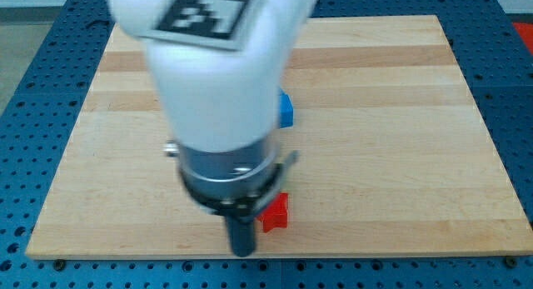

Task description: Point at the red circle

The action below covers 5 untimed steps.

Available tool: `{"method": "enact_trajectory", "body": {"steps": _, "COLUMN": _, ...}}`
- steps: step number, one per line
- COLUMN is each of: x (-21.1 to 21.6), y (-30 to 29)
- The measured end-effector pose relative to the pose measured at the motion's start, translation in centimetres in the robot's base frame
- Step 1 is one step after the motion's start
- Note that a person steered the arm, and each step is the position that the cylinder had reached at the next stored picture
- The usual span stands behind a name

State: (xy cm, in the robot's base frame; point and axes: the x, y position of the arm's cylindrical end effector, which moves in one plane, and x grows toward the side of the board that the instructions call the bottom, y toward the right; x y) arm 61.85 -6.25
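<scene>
A small red block (274, 212) lies near the view's bottom edge of the wooden board (400, 156); its shape is partly hidden by the arm and I cannot tell it. A blue block (286, 110) shows at the arm's right side, mostly hidden. The white arm (218, 81) fills the middle of the view. Its dark rod ends at my tip (242, 252), just left of and below the red block, close to the board's bottom edge. No red circle can be made out.
The board rests on a blue perforated table (33, 64). The arm's body hides much of the board's middle and left.
</scene>
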Motion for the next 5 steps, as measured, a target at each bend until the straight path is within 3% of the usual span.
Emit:
{"method": "enact_trajectory", "body": {"steps": 1, "x": 0.0, "y": -5.4}}
{"method": "enact_trajectory", "body": {"steps": 2, "x": -4.3, "y": -7.2}}
{"method": "enact_trajectory", "body": {"steps": 4, "x": -15.5, "y": -5.9}}
{"method": "enact_trajectory", "body": {"steps": 5, "x": -17.5, "y": -3.4}}
